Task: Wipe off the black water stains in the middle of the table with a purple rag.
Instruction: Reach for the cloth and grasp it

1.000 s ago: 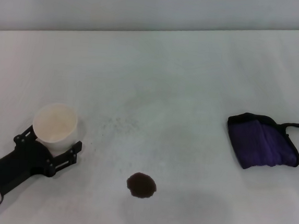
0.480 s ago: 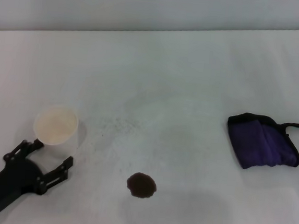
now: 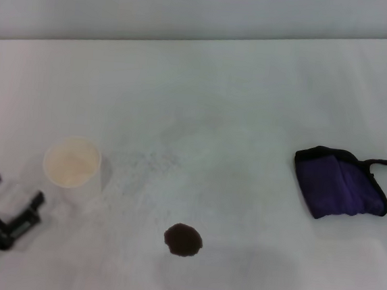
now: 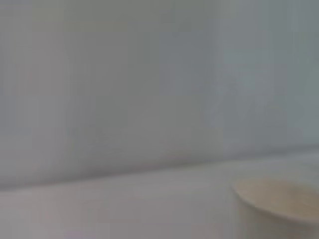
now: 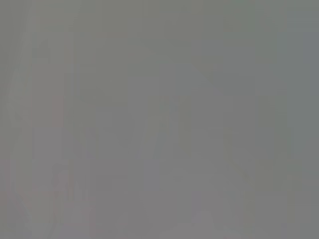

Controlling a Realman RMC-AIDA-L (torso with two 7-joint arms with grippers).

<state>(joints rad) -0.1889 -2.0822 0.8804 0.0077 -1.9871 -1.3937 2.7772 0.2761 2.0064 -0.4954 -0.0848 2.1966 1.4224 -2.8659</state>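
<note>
The black water stain [image 3: 183, 240] is a small round dark blot on the white table [image 3: 224, 100], near the front middle. The purple rag [image 3: 339, 184] lies crumpled at the right, apart from the stain, its black tag pointing right. My left gripper [image 3: 14, 199] is open and empty at the front left edge of the head view, clear of the white paper cup [image 3: 72, 163]. The cup's rim also shows in the left wrist view [image 4: 276, 199]. My right gripper is out of view; the right wrist view shows only plain grey.
The white paper cup stands upright at the left, between my left gripper and the stain. Faint grey specks [image 3: 153, 159] mark the table's middle. A grey wall [image 3: 192, 9] runs behind the table's far edge.
My left gripper has let go of the cup and drawn back toward the front left, mostly leaving the head view. The cup, stain and rag have stayed put.
</note>
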